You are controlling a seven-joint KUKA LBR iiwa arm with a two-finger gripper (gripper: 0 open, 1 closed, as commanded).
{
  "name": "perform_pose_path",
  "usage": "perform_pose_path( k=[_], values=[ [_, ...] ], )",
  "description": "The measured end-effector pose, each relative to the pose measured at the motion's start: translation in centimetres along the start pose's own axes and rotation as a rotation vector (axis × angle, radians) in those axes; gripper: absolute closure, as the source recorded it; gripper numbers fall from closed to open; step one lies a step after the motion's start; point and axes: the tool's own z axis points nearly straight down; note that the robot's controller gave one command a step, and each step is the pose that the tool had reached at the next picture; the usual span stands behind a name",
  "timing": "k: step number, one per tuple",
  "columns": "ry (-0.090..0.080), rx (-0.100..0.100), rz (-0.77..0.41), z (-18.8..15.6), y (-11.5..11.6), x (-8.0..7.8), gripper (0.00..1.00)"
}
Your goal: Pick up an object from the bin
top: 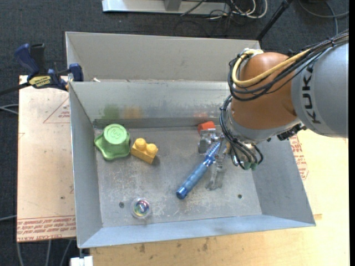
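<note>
The gripper (214,160) hangs low over the floor of the bin (166,221), right at the upper end of a slim blue pen (195,175), which lies slanted on the metal and runs away from the tool toward the near left. Whether the gripper is clenched on it or released cannot be told from where I stand, as the wrist hides the tips. Just behind the tool sits a small orange block (206,127), close enough to be nudged. Well off to the tool's left are a yellow toy brick (144,149) and, touching it, a green cap (113,141); a clear marble (140,208) lies apart, toward the near left corner. The pen looks the likely pick. A good grasp would cross its shaft squarely, nearer the middle than the end so it does not droop, then lift straight up, clear of the orange block.
</note>
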Motion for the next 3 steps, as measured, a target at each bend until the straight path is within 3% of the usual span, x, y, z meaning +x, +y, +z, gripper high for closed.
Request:
perform_pose_path(
  k=[1, 2, 3],
  values=[
    [-0.003, 0.001, -0.505, 10.9, -0.9, -1.8, 0.0],
    [-0.007, 0.0, -0.505, 10.7, -0.9, -1.9, 1.0],
    [-0.015, 0.004, -0.549, -2.4, -0.4, -1.6, 1.0]
  ],
)
